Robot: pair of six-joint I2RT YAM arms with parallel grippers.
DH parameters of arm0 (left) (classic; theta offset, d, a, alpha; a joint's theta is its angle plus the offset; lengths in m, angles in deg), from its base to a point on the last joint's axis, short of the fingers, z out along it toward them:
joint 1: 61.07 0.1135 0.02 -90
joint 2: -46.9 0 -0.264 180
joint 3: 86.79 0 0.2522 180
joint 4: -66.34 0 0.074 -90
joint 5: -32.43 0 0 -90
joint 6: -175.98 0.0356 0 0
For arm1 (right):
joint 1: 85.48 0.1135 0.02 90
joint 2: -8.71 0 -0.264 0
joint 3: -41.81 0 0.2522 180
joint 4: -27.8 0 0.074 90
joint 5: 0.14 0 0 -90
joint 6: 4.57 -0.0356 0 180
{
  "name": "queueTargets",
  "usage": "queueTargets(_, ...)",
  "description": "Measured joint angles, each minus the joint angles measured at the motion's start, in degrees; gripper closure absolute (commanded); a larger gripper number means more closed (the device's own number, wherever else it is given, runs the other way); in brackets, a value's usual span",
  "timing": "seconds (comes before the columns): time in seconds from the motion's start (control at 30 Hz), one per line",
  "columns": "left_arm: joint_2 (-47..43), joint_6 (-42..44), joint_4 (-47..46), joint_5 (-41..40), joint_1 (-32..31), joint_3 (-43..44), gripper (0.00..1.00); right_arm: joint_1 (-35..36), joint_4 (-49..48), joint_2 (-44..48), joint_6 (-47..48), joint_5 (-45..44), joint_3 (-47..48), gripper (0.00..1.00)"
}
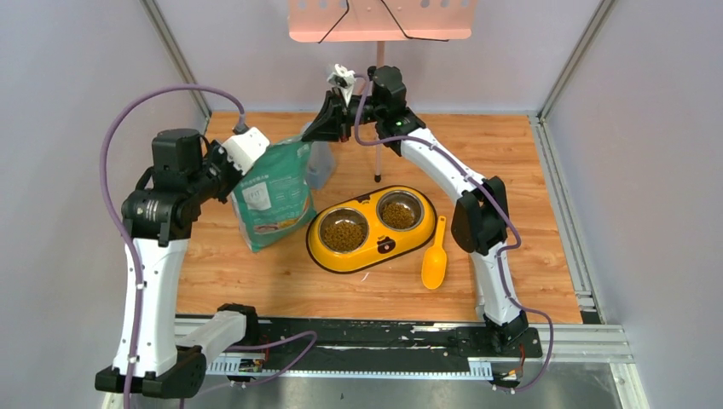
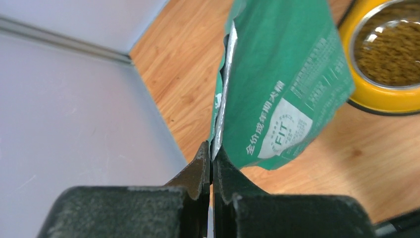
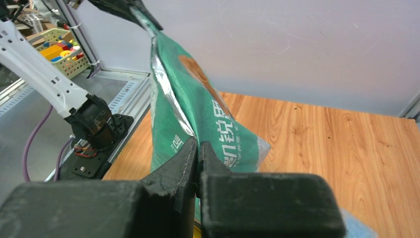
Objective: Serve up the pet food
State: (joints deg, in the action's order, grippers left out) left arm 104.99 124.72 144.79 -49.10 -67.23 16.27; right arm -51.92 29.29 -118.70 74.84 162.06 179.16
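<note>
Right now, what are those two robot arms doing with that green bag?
Each arm is pinching the top edge of the green bag, the left claw at one end and the right claw at the other, both shut on it. Next to the bag is a yellow double bowl with brown pet food in both cups. The orange scoop lies on the table beside the bowl, and no claw is touching it.
</note>
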Motion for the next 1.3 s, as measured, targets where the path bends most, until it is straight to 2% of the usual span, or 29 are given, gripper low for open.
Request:
queueTargets(0.13, 4.17, 0.02, -4.74, -1.31, 4.94, 0.48, 1.0, 0.28, 0.76, 0.02, -0.52, -2.25, 0.0, 1.0)
queueTargets(0.23, 7.91, -0.17, -6.69, 1.6, 9.7, 2.16, 0.99, 1.2, 1.99, 0.42, -0.63, -3.61, 0.0, 1.0)
queueTargets(0.27, 8.52, 0.22, -7.06, 3.04, 11.02, 2.25, 0.96, 1.53, 2.71, 0.63, -0.44, -3.96, 0.0, 1.0)
queueTargets(0.3, 8.59, 0.7, -6.99, 4.57, 11.87, 2.25, 0.83, 1.81, 3.52, 0.9, -0.28, -4.37, 0.0, 1.0)
queueTargets(0.33, 8.39, 1.62, -6.56, 5.88, 12.46, 2.12, 0.75, 2.01, 4.17, 1.11, -0.2, -4.72, 0.0, 1.0)
queueTargets(0.37, 7.72, 2.62, -6.03, 7.37, 12.85, 1.64, 0.58, 2.08, 4.96, 1.36, -0.04, -5.18, 0.0, 1.0)
queueTargets(0.47, 4.55, 5.09, -5.46, 11.65, 13.42, -0.5, 0.35, 2.23, 6.36, 1.62, 0.28, -7.15, 0.0, 1.0)
queueTargets(0.67, 1.55, 7.21, -3.82, 20.57, 13.4, -1.44, 0.18, 3.61, 8.46, 1.84, 1.81, -11.13, 0.59, 1.0)
queueTargets(0.77, 4.15, 5.79, -3.08, 23.28, 13.35, 0.59, 0.19, 4.28, 8.83, 2.05, 2.25, -12.5, 0.66, 1.0)
queueTargets(0.83, 6.56, 4.57, -3.21, 24.3, 13.35, 2.08, 0.25, 4.52, 9.09, 2.25, 2.43, -12.98, 0.66, 1.0)
queueTargets(1.1, 18.6, 1.97, -0.44, 27.47, 13.35, 8.66, 0.65, 4.68, 10.78, 2.82, 4.26, -14.27, 0.66, 1.0)
queueTargets(1.3, 20.72, 2.67, 4.5, 30.08, 13.38, 12.48, 0.73, 4.61, 12.04, 3.15, 5.01, -14.97, 0.66, 1.0)
